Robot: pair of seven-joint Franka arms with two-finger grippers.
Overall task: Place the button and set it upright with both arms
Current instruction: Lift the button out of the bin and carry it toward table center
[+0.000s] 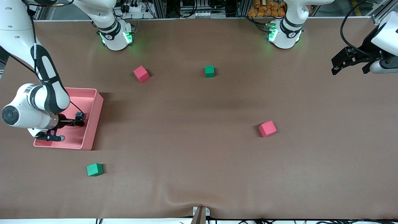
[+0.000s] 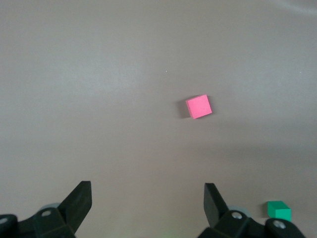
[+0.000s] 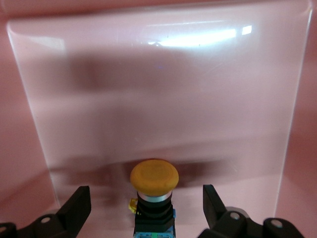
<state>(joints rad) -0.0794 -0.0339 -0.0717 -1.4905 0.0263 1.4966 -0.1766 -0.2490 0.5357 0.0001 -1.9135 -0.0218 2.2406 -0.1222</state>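
Closest to the front camera sits a green cube (image 1: 94,169) near the right arm's end of the table, alone on the brown table (image 1: 199,161). A little farther back, at that same end, is the pink tray (image 1: 93,124), and the right gripper (image 1: 79,123) is down inside it with its fingers (image 3: 74,208) spread wide, one on each side of the button (image 3: 154,196) without touching it. The button rests on the tray floor between them, orange cap toward the wrist camera, black body and bluish end below the cap. Toward the left arm's end, about as far back as the tray, lies a pink cube (image 1: 267,128). Farther back again are a second green cube (image 1: 209,71) and another pink cube (image 1: 141,74), well apart from each other. The left gripper (image 1: 342,62) waits in the air over the table's edge at its own end, its fingers (image 2: 79,201) wide apart and holding nothing; its wrist camera looks down on bare table, a pink cube and a green one.
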